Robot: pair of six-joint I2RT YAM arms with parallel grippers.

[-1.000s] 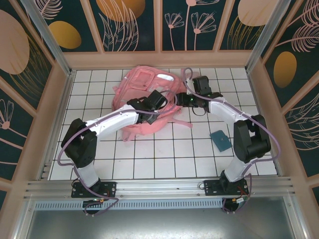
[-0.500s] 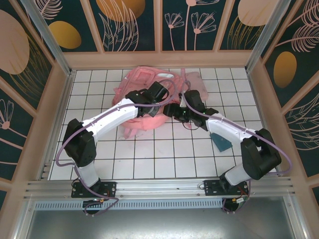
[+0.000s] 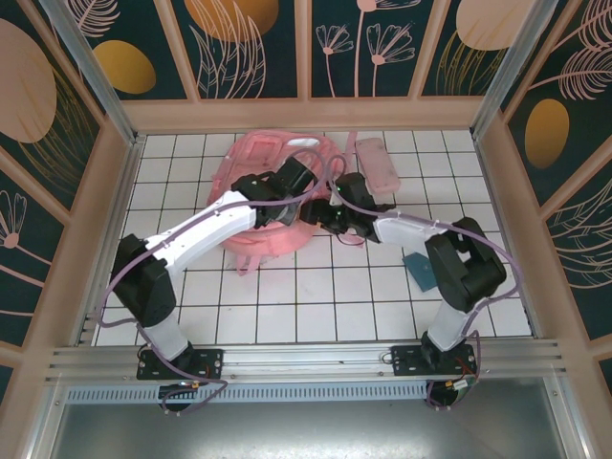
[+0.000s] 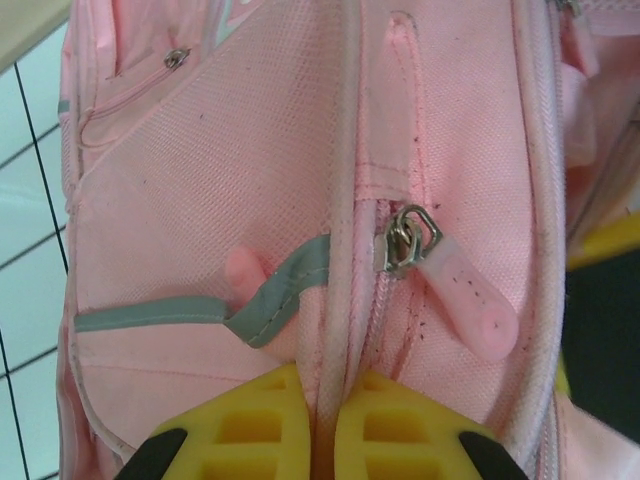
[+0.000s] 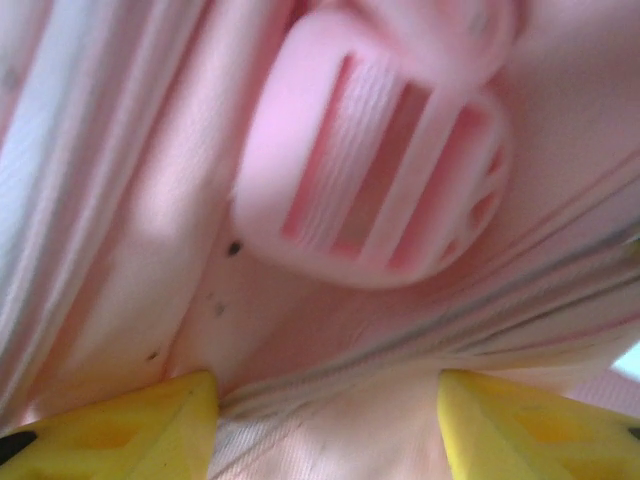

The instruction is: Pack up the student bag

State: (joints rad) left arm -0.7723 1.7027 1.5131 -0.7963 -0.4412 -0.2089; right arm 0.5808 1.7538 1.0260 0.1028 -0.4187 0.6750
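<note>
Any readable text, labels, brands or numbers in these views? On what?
None readable. The student bag is plain pink fabric; its zipper pull and strap buckle bear no marking. The pink pouch and dark card are too small to tell. The wall panels carry plant drawings, no words.

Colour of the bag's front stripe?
Grey fabric stripe on the soft pink fabric backpack; left wrist view shows it best.

The left gripper's [image 4: 320, 420] jaws pinch a piped seam of the student bag [image 4: 200, 200], so nothing else fits between them. A zipper pull [image 4: 465, 300] sits just ahead, to their right. Bag fabric fills the space between the right gripper's [image 5: 325, 400] parted jaws, and a strap buckle [image 5: 370, 190] blocks straight ahead.
</note>
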